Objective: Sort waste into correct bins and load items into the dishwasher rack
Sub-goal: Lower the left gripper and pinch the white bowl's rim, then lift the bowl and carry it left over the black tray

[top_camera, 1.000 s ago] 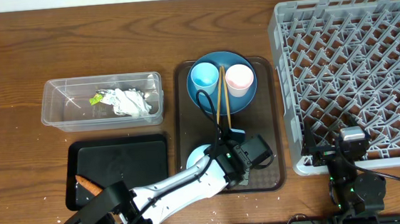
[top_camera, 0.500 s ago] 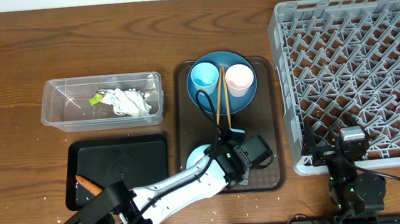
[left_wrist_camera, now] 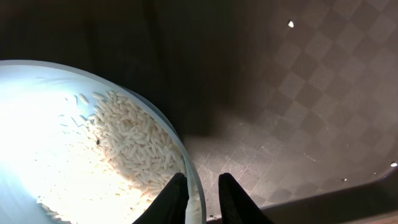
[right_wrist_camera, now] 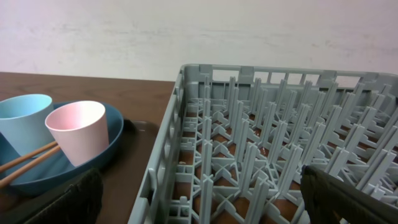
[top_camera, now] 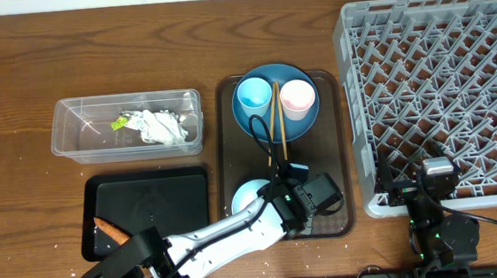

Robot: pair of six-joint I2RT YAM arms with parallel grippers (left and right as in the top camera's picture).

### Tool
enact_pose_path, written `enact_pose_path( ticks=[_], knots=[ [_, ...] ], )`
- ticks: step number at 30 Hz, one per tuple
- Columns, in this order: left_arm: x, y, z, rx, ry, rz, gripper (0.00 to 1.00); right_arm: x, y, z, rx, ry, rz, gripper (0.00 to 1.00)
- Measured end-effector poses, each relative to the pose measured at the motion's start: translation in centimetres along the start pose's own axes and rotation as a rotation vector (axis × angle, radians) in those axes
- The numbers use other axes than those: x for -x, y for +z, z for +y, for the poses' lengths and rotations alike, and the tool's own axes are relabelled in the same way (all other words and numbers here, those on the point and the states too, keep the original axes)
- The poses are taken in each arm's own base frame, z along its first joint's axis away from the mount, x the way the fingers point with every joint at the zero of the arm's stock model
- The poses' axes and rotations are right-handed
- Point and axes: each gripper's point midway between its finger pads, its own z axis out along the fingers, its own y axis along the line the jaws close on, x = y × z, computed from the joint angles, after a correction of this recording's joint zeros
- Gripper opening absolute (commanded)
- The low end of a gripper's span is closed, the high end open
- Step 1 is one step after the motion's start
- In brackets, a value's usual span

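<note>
Rice point(left_wrist_camera: 130, 149) is filling the bowl point(left_wrist_camera: 37, 124); left end effector point(left_wrist_camera: 202, 182) is closing on its rim, needing level lifting; right end effector point(right_wrist_camera: 211, 199) is standing open.

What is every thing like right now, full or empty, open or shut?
bowl, rice inside
left gripper, closing on the bowl rim
right gripper, open, holding nothing
clear tub, holds paper scraps and wrapper
black tray, holds the carrot
blue cup, upright on the plate
pink cup, upright on the plate
rack, no dishes inside

No legible text, label or number anywhere
</note>
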Motion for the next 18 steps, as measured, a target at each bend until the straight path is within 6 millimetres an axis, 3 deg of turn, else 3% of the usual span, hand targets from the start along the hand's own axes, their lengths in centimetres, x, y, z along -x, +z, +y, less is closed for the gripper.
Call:
enact_pose_path(
  ticks=[18],
  knots=[
    [-0.02,0.0,0.03,0.001,-0.009,0.001,0.12,0.0,0.0,0.0,0.0,0.0,0.0,0.99]
  ],
)
